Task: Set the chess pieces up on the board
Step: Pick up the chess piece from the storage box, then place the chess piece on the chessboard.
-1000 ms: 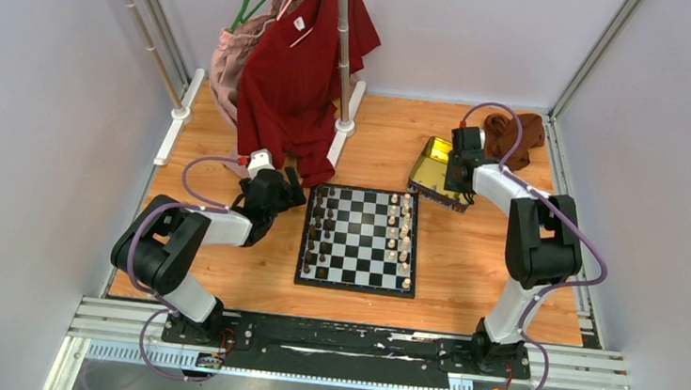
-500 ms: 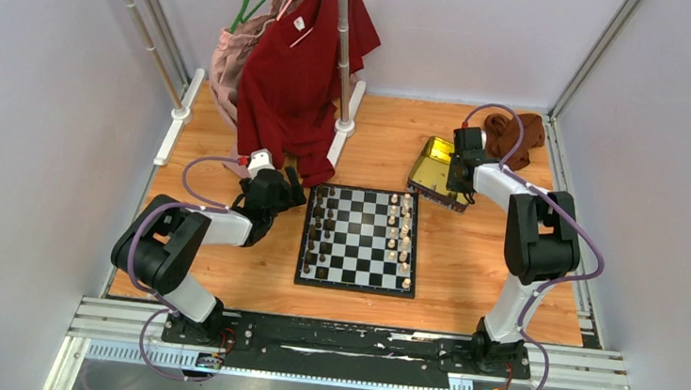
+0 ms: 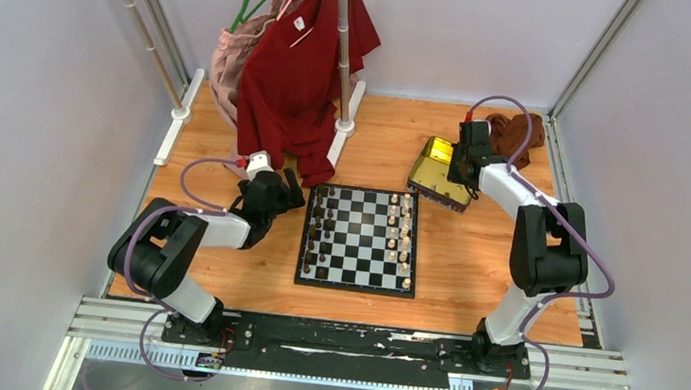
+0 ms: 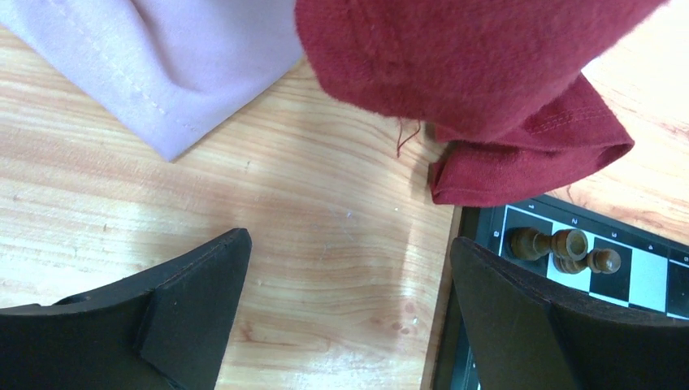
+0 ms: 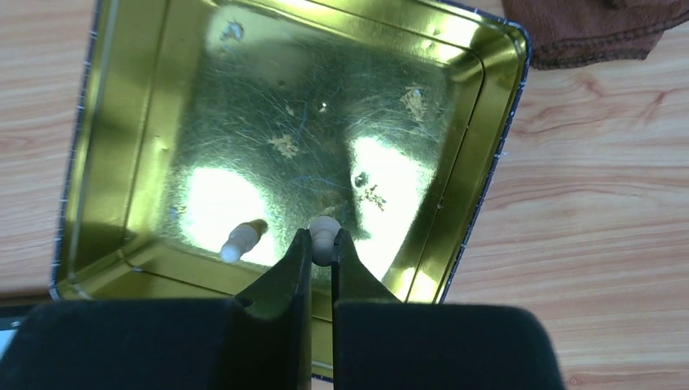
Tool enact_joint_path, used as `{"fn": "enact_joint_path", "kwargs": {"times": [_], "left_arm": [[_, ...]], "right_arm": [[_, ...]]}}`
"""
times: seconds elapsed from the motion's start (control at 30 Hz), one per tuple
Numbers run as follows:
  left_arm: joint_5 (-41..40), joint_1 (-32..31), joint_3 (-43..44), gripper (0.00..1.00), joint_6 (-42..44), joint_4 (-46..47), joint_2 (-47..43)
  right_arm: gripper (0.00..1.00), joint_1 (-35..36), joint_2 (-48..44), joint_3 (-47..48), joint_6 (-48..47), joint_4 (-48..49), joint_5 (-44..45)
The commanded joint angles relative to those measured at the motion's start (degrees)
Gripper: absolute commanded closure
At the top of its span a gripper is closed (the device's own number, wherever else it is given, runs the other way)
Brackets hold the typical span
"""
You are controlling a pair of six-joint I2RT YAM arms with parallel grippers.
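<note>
Chess pieces (image 3: pixel 321 214) in two files on the board (image 3: pixel 360 253): dark set (image 3: pixel 317 235) down the left edge, cream set (image 3: pixel 402 230) down the right. One more cream piece (image 5: pixel 324 227) off the board, over the floor of the gold tin (image 5: pixel 114 122). Sits pinched by its round head between the fingertips of the right gripper (image 5: pixel 322 242), jaws narrowed to a sliver around it. Second cream piece (image 5: pixel 241 240) on its side on the tin floor, just left of the fingers and not touching them. Tin on the table (image 3: pixel 468 262) just beyond the board's far right corner, brown cloth (image 5: pixel 593 24) past it. Left gripper (image 4: pixel 349 244) spread wide, nothing between the fingers. Hovers low over bare wood just beside the board's far left corner, a few of the dark set close to the finger nearer the board. Red shirt (image 4: pixel 487 81) and pink garment (image 4: pixel 162 65) draped just ahead of it.
</note>
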Motion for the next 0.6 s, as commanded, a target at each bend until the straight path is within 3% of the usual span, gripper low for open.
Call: {"fn": "enact_joint_path", "kwargs": {"times": [0.0,0.3,0.57], "left_arm": [[-1.71,0.37,-2.09,0.0,0.4,-2.36,-2.64],[-4.03,-0.11,-4.42,0.01,2.61,-2.4,-10.83],[-10.82,-4.1,-6.03,0.01,7.77,-4.76,-23.72]], "right_arm": [[1.0,1.24,-3.32,0.83,-1.19,1.06,-1.18],[1.0,5.51,-7.95,1.07,-2.7,-0.58,-0.2],[1.0,13.99,-13.78,-0.5,-4.04,-4.12,1.89]]}}
